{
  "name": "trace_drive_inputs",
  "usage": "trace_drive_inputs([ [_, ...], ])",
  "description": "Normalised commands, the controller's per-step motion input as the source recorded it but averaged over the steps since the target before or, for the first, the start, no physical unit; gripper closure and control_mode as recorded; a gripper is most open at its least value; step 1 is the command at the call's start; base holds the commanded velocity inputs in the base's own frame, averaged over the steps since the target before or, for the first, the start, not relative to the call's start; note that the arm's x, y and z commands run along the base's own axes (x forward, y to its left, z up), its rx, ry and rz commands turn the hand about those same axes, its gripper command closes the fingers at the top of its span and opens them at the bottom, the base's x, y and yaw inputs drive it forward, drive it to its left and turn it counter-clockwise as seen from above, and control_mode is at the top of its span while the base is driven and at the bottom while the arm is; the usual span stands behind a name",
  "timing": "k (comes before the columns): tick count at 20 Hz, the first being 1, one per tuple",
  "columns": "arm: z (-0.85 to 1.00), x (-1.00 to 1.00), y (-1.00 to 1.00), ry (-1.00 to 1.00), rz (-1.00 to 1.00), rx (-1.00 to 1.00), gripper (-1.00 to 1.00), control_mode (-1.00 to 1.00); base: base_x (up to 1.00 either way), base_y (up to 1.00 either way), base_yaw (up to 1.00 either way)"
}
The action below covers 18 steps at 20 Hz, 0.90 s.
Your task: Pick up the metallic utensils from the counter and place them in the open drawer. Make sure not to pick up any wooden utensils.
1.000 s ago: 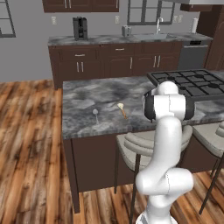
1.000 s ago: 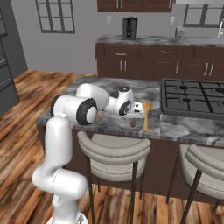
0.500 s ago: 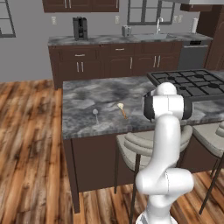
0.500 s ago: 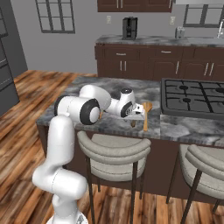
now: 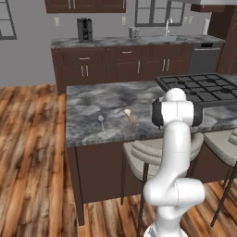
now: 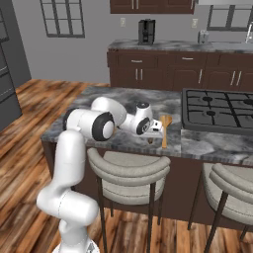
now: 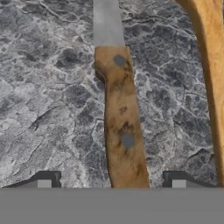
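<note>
Left base view gives the overall layout: the counter (image 5: 92,99) is a marbled island slab with a cooktop (image 5: 203,85) at its far right and stools (image 5: 152,150) tucked under the near edge. The arm (image 5: 176,139) rises in front of the stools and bends over the slab.

On the slab lie the silver spoon (image 5: 101,120), towards the left edge, and the wooden utensil (image 5: 129,116), near it on the right and apart from it.

Right base view shows the gripper (image 6: 152,138) lowered close to the slab, just beside the wooden utensil (image 6: 164,129).

Hand view adds what the base views cannot resolve: a knife-like utensil (image 7: 120,122) with a riveted brown handle and a flat grey blade lies directly below. The jaws stand wide apart, one fingertip (image 7: 43,181) on each side of the handle, touching nothing. A tan wooden handle (image 7: 210,65) runs along the right edge, close by.

Procedure for the step in hand:
- Confirm the target. The handle looks wooden and only the blade looks metallic, so whether it counts is uncertain; the spoon is the unambiguous metallic item.
- If proceeding, centre the handle between the jaws and descend until the tips reach the slab.
- Close squarely across the handle, clear of the tan neighbour
</note>
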Motion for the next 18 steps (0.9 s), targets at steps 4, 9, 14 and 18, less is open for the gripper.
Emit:
trace_drive_inputs([
  [4,-0.23,0.0,0.0,0.03,0.0,0.01,1.0,-1.0,0.0,0.0,0.0],
  [9,-0.16,0.0,0.0,0.01,0.0,0.0,1.0,-1.0,0.0,0.0,0.0],
  [14,-0.01,-0.04,0.17,0.03,-0.02,0.0,1.0,-1.0,0.0,0.0,0.0],
  [18,0.16,-0.2,0.52,0.02,-0.02,0.0,1.0,-1.0,0.0,0.0,0.0],
])
